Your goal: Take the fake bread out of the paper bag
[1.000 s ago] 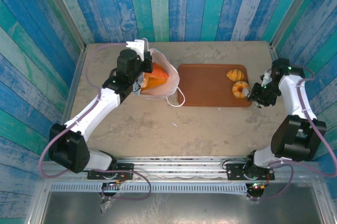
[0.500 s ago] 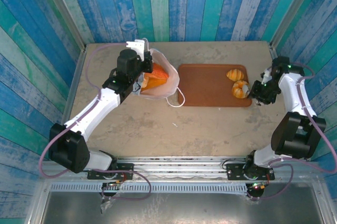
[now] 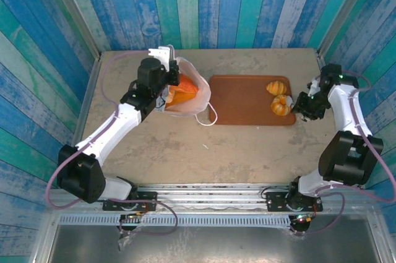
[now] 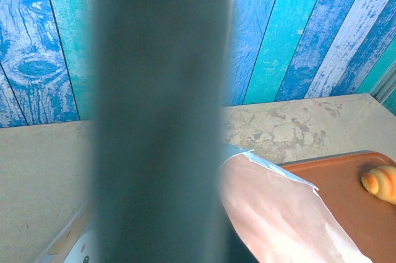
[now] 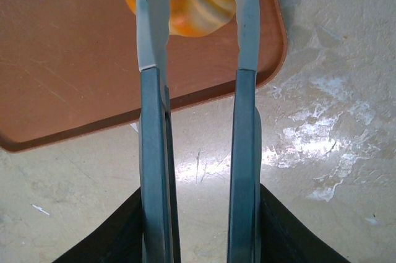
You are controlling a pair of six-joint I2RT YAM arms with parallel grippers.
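fake bread (image 3: 181, 88): one orange loaf lies in the mouth of the paper bag (image 3: 193, 105), and two buns (image 3: 281, 105) sit on the brown tray (image 3: 241, 102). right gripper (image 3: 298, 107) hovers at the nearer bun, jaws apart, straddling it (contact we cannot tell). left gripper (image 3: 166, 86) is closed, apparently pinching the bag's rim. we judge a grasping step is under way; next, the right arm must grip the nearer bun and carry it over toward the bag.

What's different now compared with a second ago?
The right claw edged slightly toward the table's far side, beside the nearer roll on the tray. Nothing was grabbed or released. The left claw, shut on the paper bag, and the bread stayed put.
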